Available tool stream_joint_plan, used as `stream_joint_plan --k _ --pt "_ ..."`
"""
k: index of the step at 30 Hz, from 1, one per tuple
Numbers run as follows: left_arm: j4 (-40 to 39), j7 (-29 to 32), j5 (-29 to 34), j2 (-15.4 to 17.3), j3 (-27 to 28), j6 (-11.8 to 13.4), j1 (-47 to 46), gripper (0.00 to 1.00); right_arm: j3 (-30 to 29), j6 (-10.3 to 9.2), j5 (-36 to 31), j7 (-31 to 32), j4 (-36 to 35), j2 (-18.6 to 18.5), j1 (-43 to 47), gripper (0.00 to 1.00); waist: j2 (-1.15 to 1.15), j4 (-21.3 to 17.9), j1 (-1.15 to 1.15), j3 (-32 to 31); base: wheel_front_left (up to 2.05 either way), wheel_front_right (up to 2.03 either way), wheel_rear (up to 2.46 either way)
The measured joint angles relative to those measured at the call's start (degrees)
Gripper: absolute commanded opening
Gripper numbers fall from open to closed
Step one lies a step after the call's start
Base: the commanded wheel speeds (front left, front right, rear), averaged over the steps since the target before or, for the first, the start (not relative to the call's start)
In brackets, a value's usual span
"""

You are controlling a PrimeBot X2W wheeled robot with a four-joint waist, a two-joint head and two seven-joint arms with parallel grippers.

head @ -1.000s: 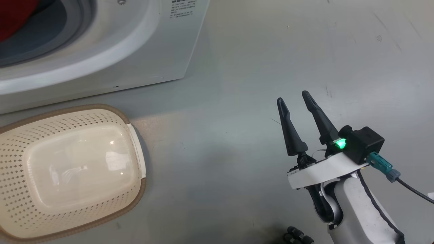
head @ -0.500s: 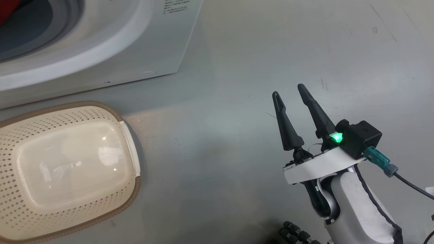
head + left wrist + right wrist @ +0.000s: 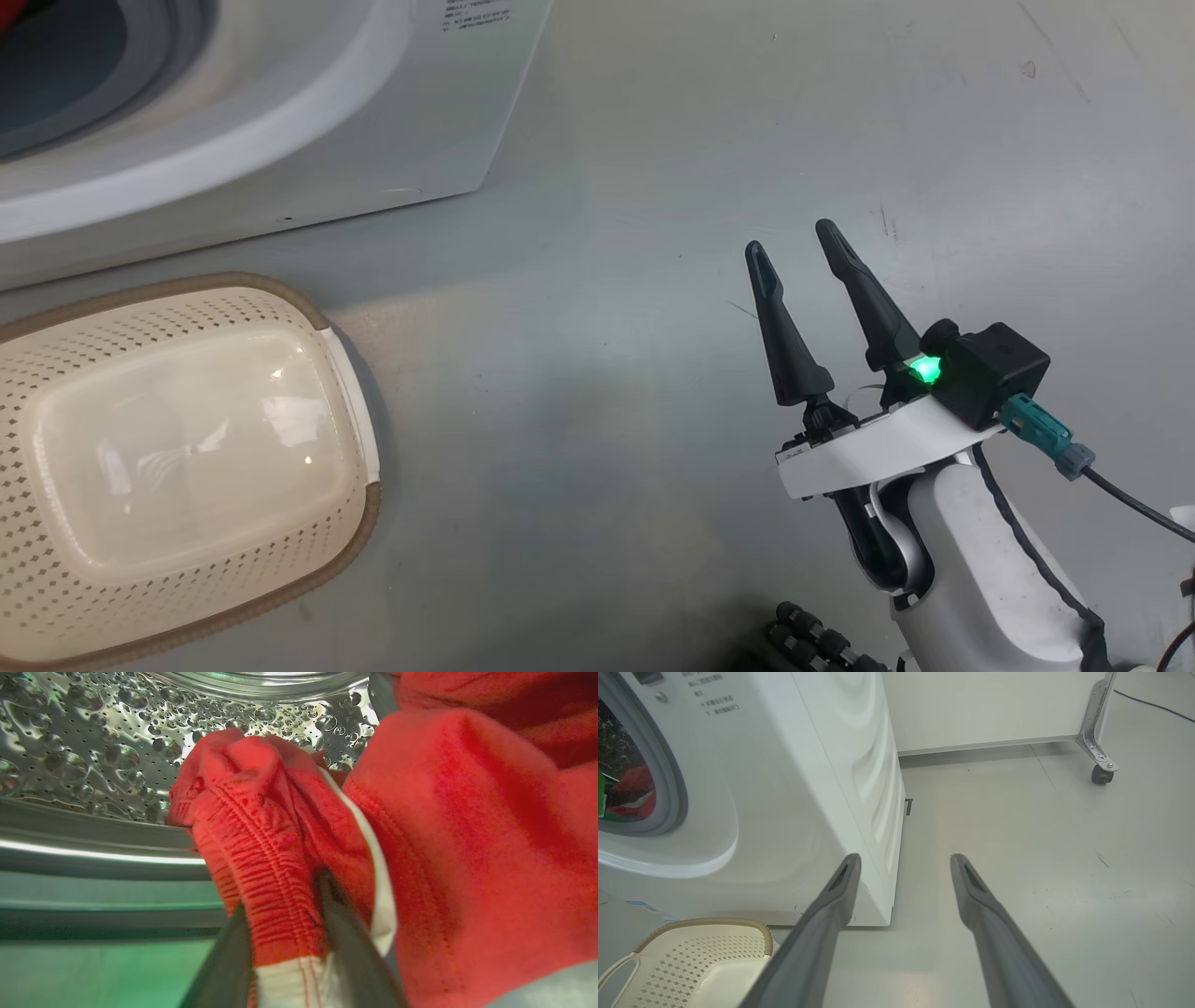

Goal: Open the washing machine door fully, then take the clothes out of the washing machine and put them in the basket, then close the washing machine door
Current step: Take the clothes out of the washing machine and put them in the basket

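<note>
Inside the dimpled steel drum (image 3: 93,742), my left gripper (image 3: 285,896) has its two fingers pressed on either side of a ribbed fold of the red clothes (image 3: 467,835) with white trim. The white washing machine (image 3: 373,121) stands at the upper left, its grey-ringed mouth showing red clothes (image 3: 633,788) inside. Its door is out of view. The cream basket (image 3: 56,373) sits on the floor in front of the machine, with nothing in it. My right gripper (image 3: 790,240) hovers open over bare floor to the right, well apart from the basket (image 3: 691,952) and the washing machine (image 3: 784,788).
Grey floor stretches to the right of the machine. A metal leg with a caster (image 3: 1099,760) stands far back near the wall, with a thin cable beyond it. Black ribbed cabling (image 3: 822,644) lies at the lower edge by my right arm.
The head camera has shifted, so machine and basket sit slightly further left and up in the picture. The right gripper stays open in the same pose.
</note>
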Motion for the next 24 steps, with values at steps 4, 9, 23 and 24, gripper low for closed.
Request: stream_joint_plan --k 4,9,23,24 --pt "0.9 -0.1 0.0 -0.7 -0.2 0.1 -0.7 0.00 0.0 -0.03 0.3 0.0 0.0 0.0 -0.3 1.00 0.00 0.1 0.00 0.1 0.00 0.00 0.00" --pt "2.4 -1.5 -0.4 -2.0 -0.2 0.5 -1.5 0.00 -0.4 -0.08 0.2 0.0 0.3 0.0 -0.3 1.00 0.00 0.5 0.00 -0.1 0.00 0.00 0.00" --pt "6.5 -11.5 -2.0 -6.2 -0.3 1.0 -0.9 0.00 -3.1 -0.07 -1.7 0.0 2.2 0.0 -0.4 1.00 0.00 2.6 0.00 -4.7 0.00 0.00 0.00" --pt "6.7 -12.2 -2.1 -6.6 -0.3 1.0 -0.5 0.00 -3.4 -0.05 -1.8 0.0 2.5 0.0 -0.4 1.00 0.00 2.8 0.00 -5.2 0.00 0.00 0.00"
